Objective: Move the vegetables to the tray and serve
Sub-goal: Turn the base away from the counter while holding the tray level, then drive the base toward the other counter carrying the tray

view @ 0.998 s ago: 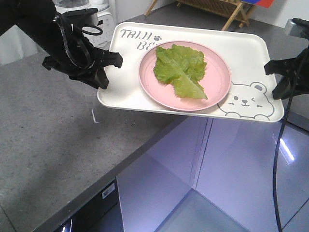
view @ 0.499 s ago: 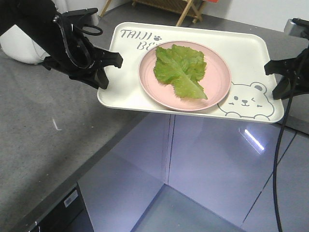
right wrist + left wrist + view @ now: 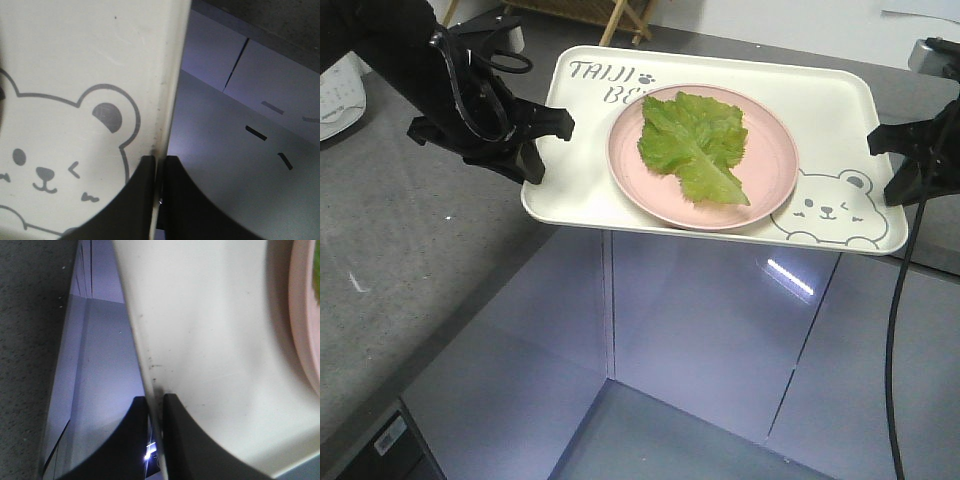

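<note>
Right, my left end effector [image 3: 156, 402] is pinched on the left rim of the tray [image 3: 575, 170], with the thin wall caught between both fingers. My right end effector [image 3: 159, 162] clamps the opposite rim beside the bear print. Tray hangs between the two arms, off the tabletop [image 3: 400, 260], above glossy lilac panels [image 3: 710, 330]. Pink plate [image 3: 765, 160] sits on it and the lettuce leaf [image 3: 695, 145] lies on the plate, so the transfer looks done and serving is the step in hand. To do it well: move both arms together at the same height, tray level, no pulling apart, or the narrow rim grip may slip and the plate slide. Watch the tabletop edge at left and the black cable [image 3: 898, 330] hanging by my right arm.
</note>
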Controlling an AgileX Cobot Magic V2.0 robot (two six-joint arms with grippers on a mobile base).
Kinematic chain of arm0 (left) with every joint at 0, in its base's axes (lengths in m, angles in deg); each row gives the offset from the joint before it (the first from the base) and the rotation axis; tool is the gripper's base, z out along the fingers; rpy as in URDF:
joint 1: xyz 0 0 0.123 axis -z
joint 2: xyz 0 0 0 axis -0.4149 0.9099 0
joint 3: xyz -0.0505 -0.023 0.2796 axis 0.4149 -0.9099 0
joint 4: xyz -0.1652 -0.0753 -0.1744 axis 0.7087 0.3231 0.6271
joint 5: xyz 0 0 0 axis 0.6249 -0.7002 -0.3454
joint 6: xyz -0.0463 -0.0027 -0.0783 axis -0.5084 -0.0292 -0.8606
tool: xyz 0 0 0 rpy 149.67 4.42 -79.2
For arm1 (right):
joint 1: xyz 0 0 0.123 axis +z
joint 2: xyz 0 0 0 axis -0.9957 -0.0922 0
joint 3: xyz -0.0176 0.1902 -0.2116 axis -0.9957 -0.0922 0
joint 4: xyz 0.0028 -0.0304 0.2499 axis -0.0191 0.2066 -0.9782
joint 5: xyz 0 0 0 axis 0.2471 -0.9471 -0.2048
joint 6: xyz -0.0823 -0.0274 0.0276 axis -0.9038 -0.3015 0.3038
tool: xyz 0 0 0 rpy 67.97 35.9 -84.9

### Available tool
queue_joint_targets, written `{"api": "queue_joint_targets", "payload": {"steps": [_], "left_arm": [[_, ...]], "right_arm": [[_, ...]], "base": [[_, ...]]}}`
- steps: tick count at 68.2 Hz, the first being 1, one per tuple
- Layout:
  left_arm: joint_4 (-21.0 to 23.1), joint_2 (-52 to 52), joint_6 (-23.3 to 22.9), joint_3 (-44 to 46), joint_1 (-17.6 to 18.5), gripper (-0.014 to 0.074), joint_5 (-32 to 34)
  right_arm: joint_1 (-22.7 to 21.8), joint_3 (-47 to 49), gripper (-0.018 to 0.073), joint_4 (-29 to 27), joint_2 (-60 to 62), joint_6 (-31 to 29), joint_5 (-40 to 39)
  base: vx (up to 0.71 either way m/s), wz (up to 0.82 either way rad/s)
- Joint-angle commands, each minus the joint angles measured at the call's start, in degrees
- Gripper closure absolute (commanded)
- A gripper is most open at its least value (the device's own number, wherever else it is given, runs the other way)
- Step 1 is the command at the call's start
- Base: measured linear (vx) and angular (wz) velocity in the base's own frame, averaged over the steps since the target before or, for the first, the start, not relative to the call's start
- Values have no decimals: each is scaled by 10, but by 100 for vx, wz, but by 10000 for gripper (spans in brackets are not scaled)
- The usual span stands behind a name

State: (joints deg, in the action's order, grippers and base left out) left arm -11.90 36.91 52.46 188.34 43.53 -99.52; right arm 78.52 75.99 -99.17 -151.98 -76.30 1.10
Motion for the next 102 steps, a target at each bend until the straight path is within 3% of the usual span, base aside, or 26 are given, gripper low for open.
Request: {"api": "queue_joint_targets", "payload": {"steps": [1, 102], "left_arm": [[94, -30, 13, 17, 20, 602, 33], [94, -30, 13, 17, 20, 602, 33]], "right_arm": [[15, 17, 565, -93, 30, -8, 24], [15, 17, 565, -93, 30, -8, 24]], "base": [[-1, -28], [-1, -24]]}}
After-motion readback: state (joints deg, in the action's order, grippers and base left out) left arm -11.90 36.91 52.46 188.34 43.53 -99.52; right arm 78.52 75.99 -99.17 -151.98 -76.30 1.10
